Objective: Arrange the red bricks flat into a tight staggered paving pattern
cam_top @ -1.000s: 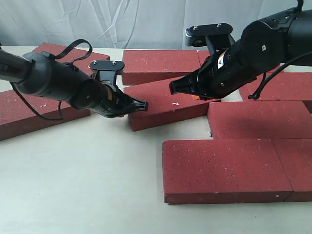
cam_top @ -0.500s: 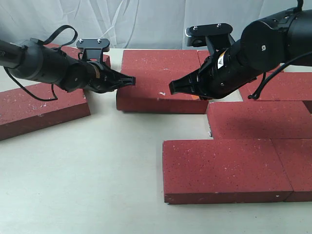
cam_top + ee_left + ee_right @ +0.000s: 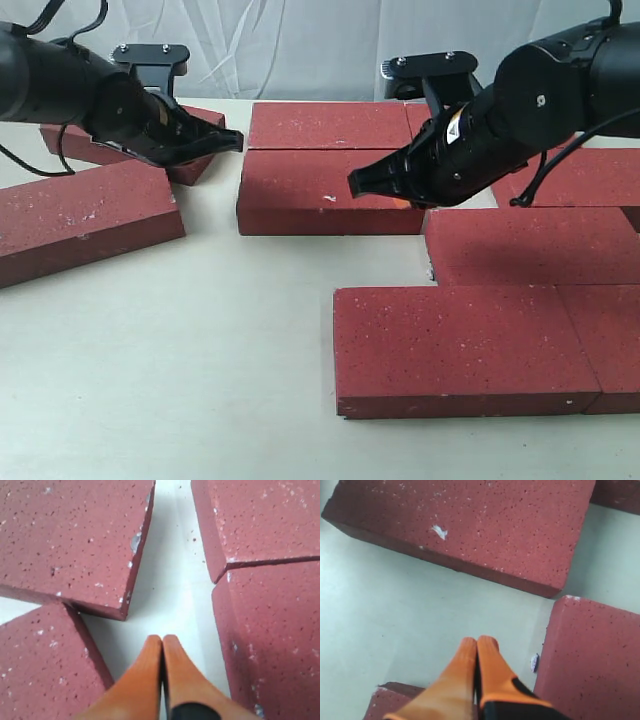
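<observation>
Several red bricks lie flat on the pale table. The middle brick [image 3: 330, 192] sits square against the back brick [image 3: 325, 124]. My left gripper [image 3: 236, 140] hangs shut and empty over the bare gap left of them, touching no brick; its orange fingertips [image 3: 155, 645] are pressed together between two left bricks [image 3: 75, 540] and two seamed bricks [image 3: 272, 630]. My right gripper [image 3: 356, 184] hovers shut and empty above the middle brick's right part. In the right wrist view the right gripper [image 3: 478, 641] is over table, with that brick [image 3: 470, 525] beyond.
A long brick [image 3: 85, 215] lies skewed at the left, with another [image 3: 190, 165] behind it under the left arm. Laid bricks fill the right: one row [image 3: 535, 245], the front row [image 3: 465, 350], and one at back right [image 3: 585, 175]. A white curtain hangs behind.
The left gripper pushed the skewed middle brick square against the back brick, then drew back up and to the left. The right arm held still.
</observation>
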Action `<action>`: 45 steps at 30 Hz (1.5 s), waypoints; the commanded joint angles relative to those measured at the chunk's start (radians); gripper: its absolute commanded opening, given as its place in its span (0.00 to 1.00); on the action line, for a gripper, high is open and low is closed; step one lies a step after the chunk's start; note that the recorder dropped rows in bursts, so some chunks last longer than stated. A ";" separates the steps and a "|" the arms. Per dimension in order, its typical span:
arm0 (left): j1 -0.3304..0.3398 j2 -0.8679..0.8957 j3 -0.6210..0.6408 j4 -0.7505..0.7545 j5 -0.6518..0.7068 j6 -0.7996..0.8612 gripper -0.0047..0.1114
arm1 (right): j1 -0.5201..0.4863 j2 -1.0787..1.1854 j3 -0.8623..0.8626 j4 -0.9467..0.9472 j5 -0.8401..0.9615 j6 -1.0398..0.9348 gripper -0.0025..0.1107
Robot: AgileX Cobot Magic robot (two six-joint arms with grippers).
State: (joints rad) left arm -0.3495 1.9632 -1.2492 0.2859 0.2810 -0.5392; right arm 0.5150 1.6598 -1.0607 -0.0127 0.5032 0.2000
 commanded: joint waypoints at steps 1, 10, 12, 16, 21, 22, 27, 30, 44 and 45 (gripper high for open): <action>0.000 0.010 -0.030 0.003 0.158 0.037 0.04 | -0.006 0.000 0.018 0.051 0.031 0.014 0.02; 0.077 0.050 -0.277 -0.286 0.450 0.395 0.04 | -0.136 0.000 -0.178 0.231 0.158 -0.105 0.02; 0.085 0.055 -0.307 -0.359 0.474 0.456 0.04 | -0.166 0.000 -0.203 0.220 0.194 -0.120 0.02; 0.078 0.059 -0.305 -0.381 0.472 0.480 0.04 | -0.195 0.002 -0.200 0.170 0.264 -0.124 0.02; 0.078 0.094 -0.304 -0.401 0.456 0.480 0.04 | -0.195 0.002 -0.131 0.156 0.280 -0.124 0.02; 0.078 0.109 -0.304 -0.404 0.453 0.480 0.04 | -0.195 0.002 -0.111 0.159 0.263 -0.124 0.02; 0.078 0.175 -0.304 -0.477 0.420 0.480 0.04 | -0.195 0.002 -0.037 0.163 0.206 -0.124 0.02; 0.078 0.209 -0.304 -0.519 0.379 0.517 0.04 | -0.195 0.002 -0.029 0.154 0.202 -0.124 0.02; -0.012 0.275 -0.304 -0.656 0.268 0.606 0.04 | -0.294 0.002 -0.029 0.155 0.171 -0.124 0.02; -0.021 0.280 -0.304 -0.659 0.260 0.606 0.04 | -0.294 0.002 -0.029 0.154 0.171 -0.124 0.02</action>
State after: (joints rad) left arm -0.3420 2.2278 -1.5497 -0.3544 0.5739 0.0644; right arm 0.2334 1.6657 -1.0922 0.1407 0.6847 0.0827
